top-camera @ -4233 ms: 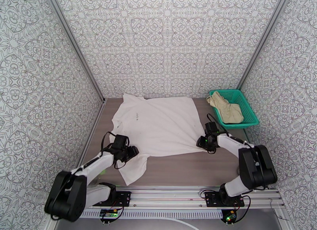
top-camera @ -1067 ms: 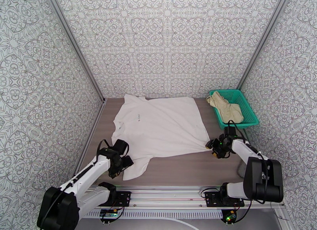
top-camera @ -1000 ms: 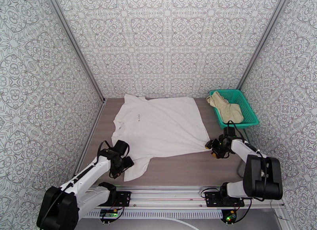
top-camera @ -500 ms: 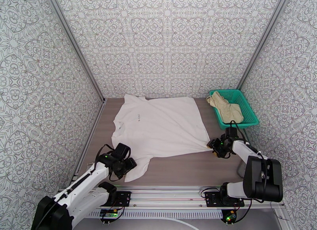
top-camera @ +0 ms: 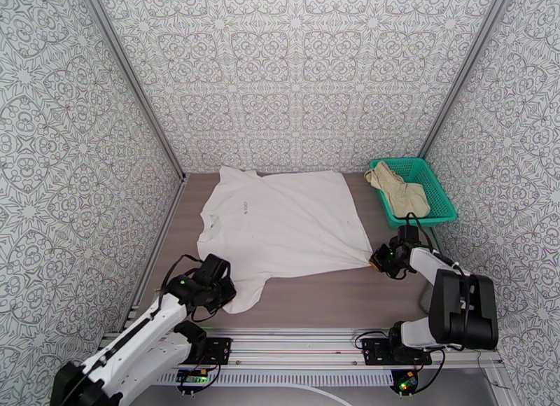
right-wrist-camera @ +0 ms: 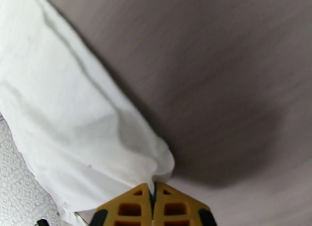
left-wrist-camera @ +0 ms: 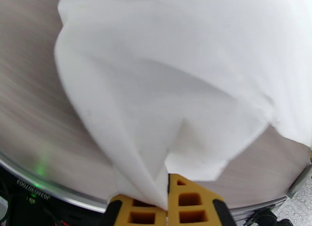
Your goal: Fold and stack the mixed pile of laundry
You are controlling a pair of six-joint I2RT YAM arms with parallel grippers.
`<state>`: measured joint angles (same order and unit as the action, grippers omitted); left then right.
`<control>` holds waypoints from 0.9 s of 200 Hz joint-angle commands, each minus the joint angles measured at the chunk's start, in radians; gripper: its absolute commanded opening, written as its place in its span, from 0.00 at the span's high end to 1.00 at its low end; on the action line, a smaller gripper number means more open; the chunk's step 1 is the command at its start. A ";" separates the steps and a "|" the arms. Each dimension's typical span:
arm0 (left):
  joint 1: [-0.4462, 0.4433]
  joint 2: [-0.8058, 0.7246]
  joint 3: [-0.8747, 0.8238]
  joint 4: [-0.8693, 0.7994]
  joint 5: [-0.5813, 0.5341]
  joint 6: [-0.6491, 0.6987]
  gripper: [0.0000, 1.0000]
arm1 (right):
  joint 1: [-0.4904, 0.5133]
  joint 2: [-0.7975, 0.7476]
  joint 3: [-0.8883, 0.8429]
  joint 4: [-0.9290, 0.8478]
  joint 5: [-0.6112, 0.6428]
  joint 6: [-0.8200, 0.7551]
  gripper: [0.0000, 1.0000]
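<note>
- Shirt folding is the step in hand: the white T-shirt (top-camera: 280, 222) lies spread flat on the table (top-camera: 329, 304), collar toward the left and hem toward the right.
- The left gripper (top-camera: 222, 293) is clamped on the near sleeve; in the left wrist view the cloth bunches into a pinched ridge running straight between the yellow fingertips (left-wrist-camera: 187, 201).
- The right gripper (top-camera: 379, 259) is clenched on the near hem corner, and the right wrist view shows that corner tucked between the closed pads (right-wrist-camera: 171, 207).
- The khaki shorts (top-camera: 400, 189) sit crumpled in the green basket (top-camera: 442, 217) at the far right, untouched, so by my reckoning the task is at an early stage.
- Next, I judge, both arms need to lift the near edge together and carry it away from the bases, over the middle of the shirt.
- That move calls for even height and pace on both sides, or the fabric will skew and drag the far half out of line.
</note>
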<state>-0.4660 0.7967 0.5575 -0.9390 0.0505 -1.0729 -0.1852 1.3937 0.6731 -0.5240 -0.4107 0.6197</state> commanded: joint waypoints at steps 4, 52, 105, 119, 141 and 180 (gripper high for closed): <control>-0.003 -0.045 0.103 -0.131 -0.031 0.008 1.00 | -0.005 -0.091 0.034 -0.126 0.023 -0.059 1.00; 0.002 -0.086 0.308 -0.311 -0.096 0.054 1.00 | -0.005 -0.243 0.040 -0.276 0.018 -0.078 1.00; 0.024 -0.066 0.327 -0.301 -0.055 0.099 1.00 | -0.005 -0.225 0.045 -0.328 0.043 -0.097 0.49; 0.018 -0.066 0.302 -0.279 -0.040 0.089 1.00 | -0.005 -0.220 0.022 -0.318 0.034 -0.074 0.44; 0.008 -0.072 0.276 -0.268 -0.037 0.077 1.00 | -0.005 -0.216 -0.028 -0.295 0.033 -0.038 0.42; 0.005 -0.077 0.263 -0.277 -0.035 0.078 1.00 | -0.024 -0.177 -0.107 -0.167 0.017 0.042 0.46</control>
<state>-0.4557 0.7273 0.8265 -1.2129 0.0032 -1.0016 -0.1886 1.1809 0.6102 -0.7818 -0.3866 0.5938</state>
